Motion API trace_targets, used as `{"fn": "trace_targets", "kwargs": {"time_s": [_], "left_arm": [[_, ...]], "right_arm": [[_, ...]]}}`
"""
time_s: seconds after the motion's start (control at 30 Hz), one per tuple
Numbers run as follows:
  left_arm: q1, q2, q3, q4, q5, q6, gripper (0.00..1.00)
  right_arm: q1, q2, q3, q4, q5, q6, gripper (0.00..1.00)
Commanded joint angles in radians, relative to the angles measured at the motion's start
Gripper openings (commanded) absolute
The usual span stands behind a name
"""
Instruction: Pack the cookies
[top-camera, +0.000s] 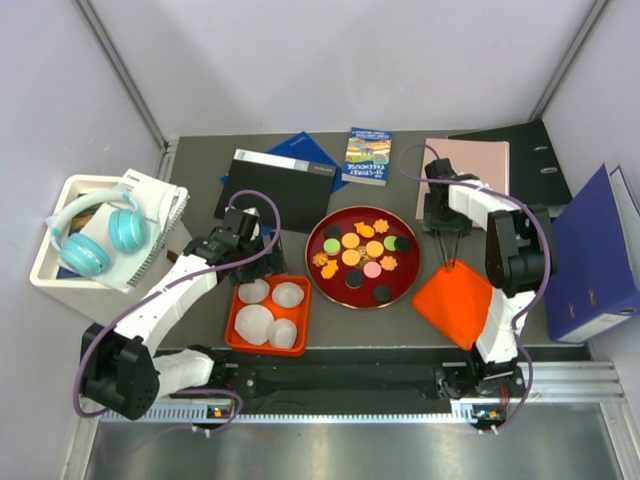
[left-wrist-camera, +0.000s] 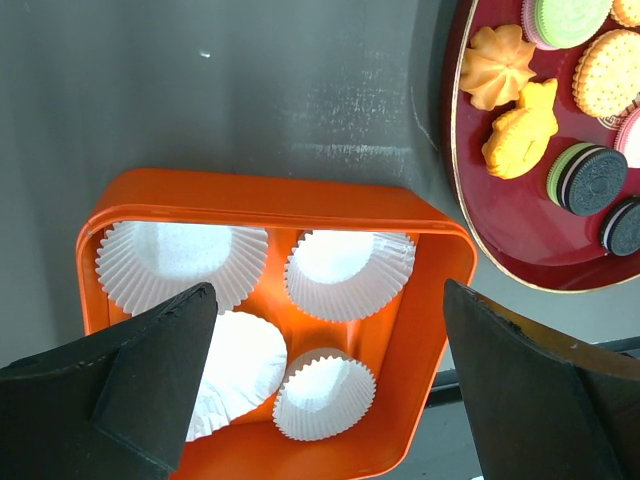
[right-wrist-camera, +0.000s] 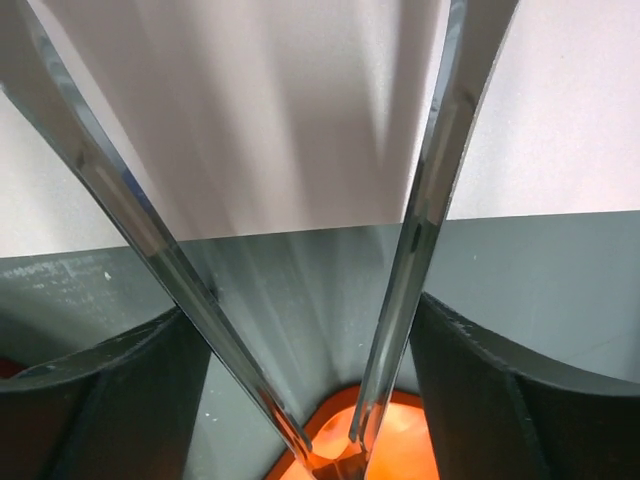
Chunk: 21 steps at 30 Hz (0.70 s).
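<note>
The left gripper (left-wrist-camera: 328, 290) is held released above a square orange plastic tray (left-wrist-camera: 270, 188) of white paper cups (left-wrist-camera: 350, 270); thin metal tongs (right-wrist-camera: 150, 235) are between the closing fingers of the right gripper (right-wrist-camera: 300, 310), tips over a flat orange lid (top-camera: 452, 300). The assorted cookies (top-camera: 360, 255) are laid on a round red plate (top-camera: 322, 285)

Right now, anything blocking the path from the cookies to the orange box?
Nothing visible. The cookies lie on the red plate right beside the orange box, bare table between. The box is open-topped; only the left tool hangs open above its paper cups.
</note>
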Motion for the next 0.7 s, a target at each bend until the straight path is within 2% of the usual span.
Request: {"fn": "trace_targets", "kwargs": {"time_s": [0.0,0.1,0.17,0.27,0.37,0.47,0.67], "left_arm": [[-0.004,-0.008,-0.009,0.028,-0.009,-0.004,0.99],[-0.004,-0.012,-0.011,0.025,-0.011,-0.002,0.99],[-0.004,-0.012,-0.011,0.026,-0.009,-0.004,0.99],[-0.004,-0.013,-0.011,0.026,-0.008,-0.002,0.99],[-0.004,-0.022,-0.014,0.022,-0.004,-0.004,0.99],[-0.006,-0.03,-0.016,0.016,-0.001,-0.006,0.99],[-0.009,-0.032,-0.014,0.011,0.008,-0.016,0.99]], "right_arm": [[-0.002,0.038,-0.006,0.013,0.015,0.006,0.66],[-0.01,0.027,-0.023,0.022,-0.022,0.016,0.52],[-0.014,0.018,-0.044,0.037,-0.063,0.028,0.51],[-0.03,0.012,-0.067,0.051,-0.122,0.037,0.55],[-0.031,0.006,-0.09,0.071,-0.154,0.037,0.65],[-0.033,-0.011,-0.119,0.103,-0.183,0.039,0.7],[-0.039,-0.037,-0.161,0.145,-0.231,0.048,0.74]]}}
